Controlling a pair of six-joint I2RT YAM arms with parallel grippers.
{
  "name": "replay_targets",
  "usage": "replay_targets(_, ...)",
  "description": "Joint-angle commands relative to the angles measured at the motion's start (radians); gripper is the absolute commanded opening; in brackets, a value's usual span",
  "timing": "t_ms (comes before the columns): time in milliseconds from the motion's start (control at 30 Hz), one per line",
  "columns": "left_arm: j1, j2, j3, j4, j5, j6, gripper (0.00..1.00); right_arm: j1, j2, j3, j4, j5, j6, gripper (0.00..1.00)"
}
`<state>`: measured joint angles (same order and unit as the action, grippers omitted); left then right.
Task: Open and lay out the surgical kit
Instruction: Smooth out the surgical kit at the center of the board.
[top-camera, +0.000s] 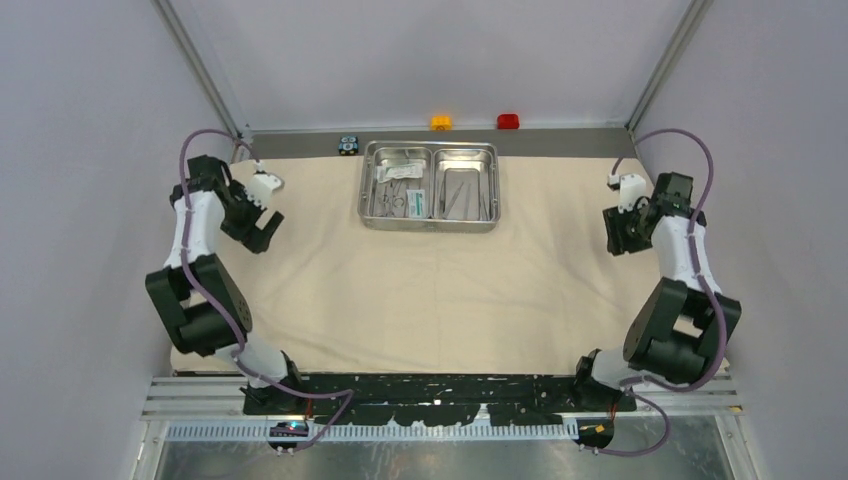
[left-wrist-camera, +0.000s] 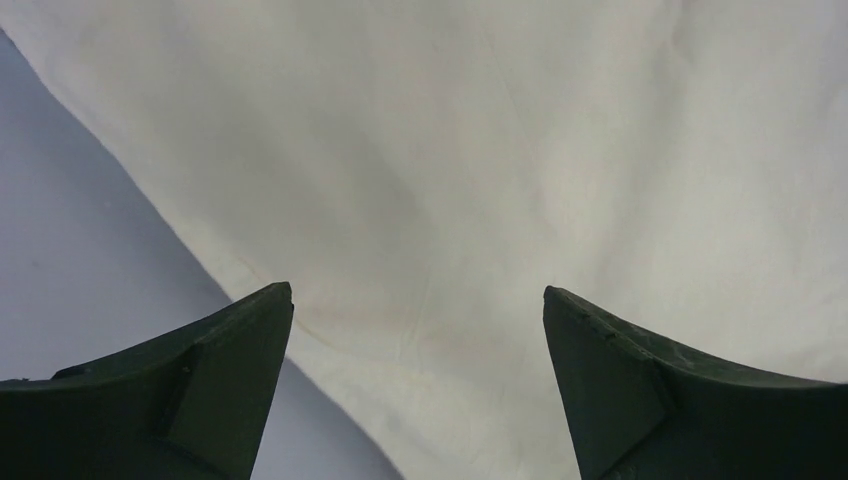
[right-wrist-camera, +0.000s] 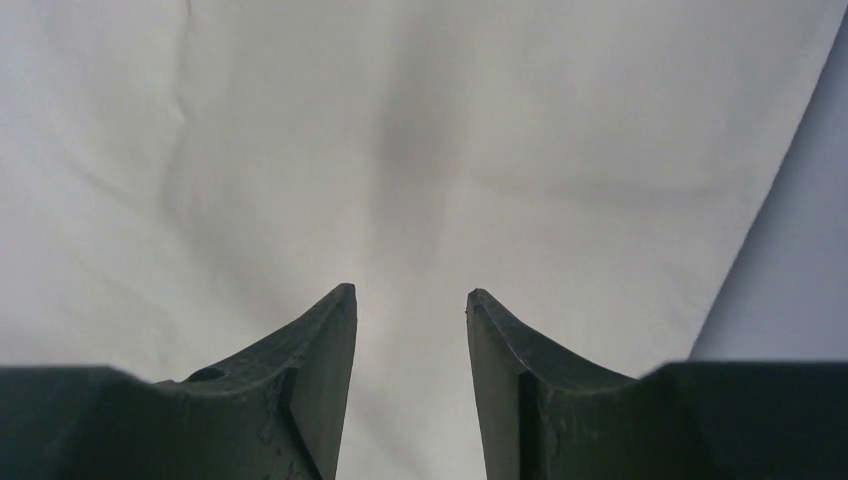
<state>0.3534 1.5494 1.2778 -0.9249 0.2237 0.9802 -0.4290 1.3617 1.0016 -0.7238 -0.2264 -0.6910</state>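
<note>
Top external: beige cloth wrap (top-camera: 420, 300) lies spread flat over the counter (top-camera: 570, 140), and the steel tray (top-camera: 430, 227) sits on it at the far middle. Tray left compartment: white-and-green packet (top-camera: 416, 203) with ring-handled forceps (top-camera: 390, 203) just beside it. Right compartment: thin straight tools (top-camera: 462, 195) lying lengthwise; too small to pick out tweezers. Left claw (top-camera: 262, 236) is over the cloth's left edge, fingers spread wide, gripping nothing. Right claw (top-camera: 620, 236) is over the cloth's right edge, fingers about half apart, nothing between them; the wrist view shows only bare cloth in the gap. Both claws are well apart from the tray.
</note>
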Motion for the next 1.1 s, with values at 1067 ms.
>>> replay_targets(1067, -0.151, 0.726, 0.346, 0.447, -0.402, -0.294, 0.82, 0.132, 0.829, 0.528, 0.318, 0.334, 0.148, 0.41)
